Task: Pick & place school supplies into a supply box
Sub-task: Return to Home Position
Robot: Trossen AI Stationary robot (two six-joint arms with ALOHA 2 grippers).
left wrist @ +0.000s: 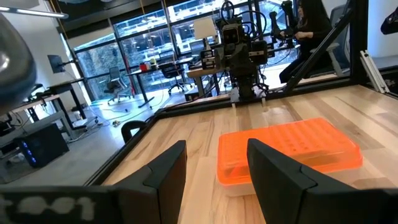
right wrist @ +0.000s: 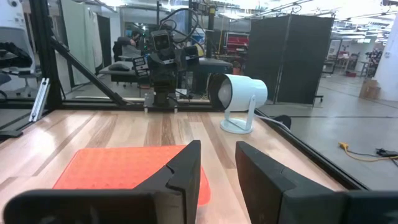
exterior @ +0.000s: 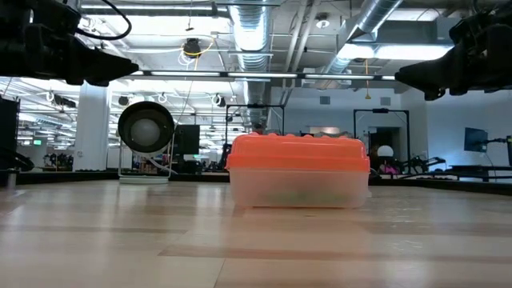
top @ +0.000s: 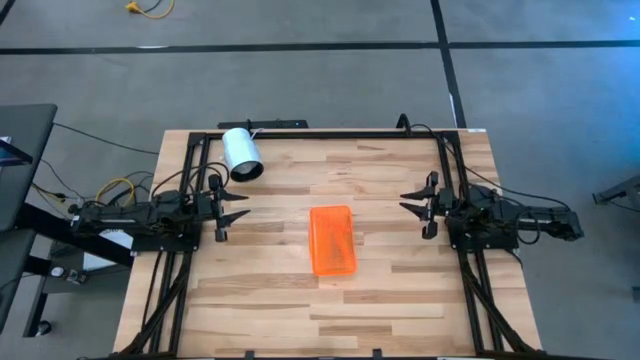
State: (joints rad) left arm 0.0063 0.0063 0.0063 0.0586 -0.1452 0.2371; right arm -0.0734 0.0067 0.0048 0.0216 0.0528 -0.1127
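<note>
The supply box (top: 332,240) lies flat in the middle of the table with its orange lid on; in the low view (exterior: 298,170) its clear base rests on the wood. Pens, pencils and scissors are not in view on the table. My left gripper (top: 238,207) hovers open above the left side of the table, left of the box. My right gripper (top: 411,201) hovers open at the right side, right of the box. The box also shows beyond each pair of fingers in the left wrist view (left wrist: 289,151) and the right wrist view (right wrist: 124,171).
A white cylinder-shaped lamp (top: 241,153) stands near the far left corner of the table, on a round base (right wrist: 236,126). A black frame runs along the table's edges (top: 330,132). Bare wood lies around the box. A person (left wrist: 309,25) sits beyond the table's right side.
</note>
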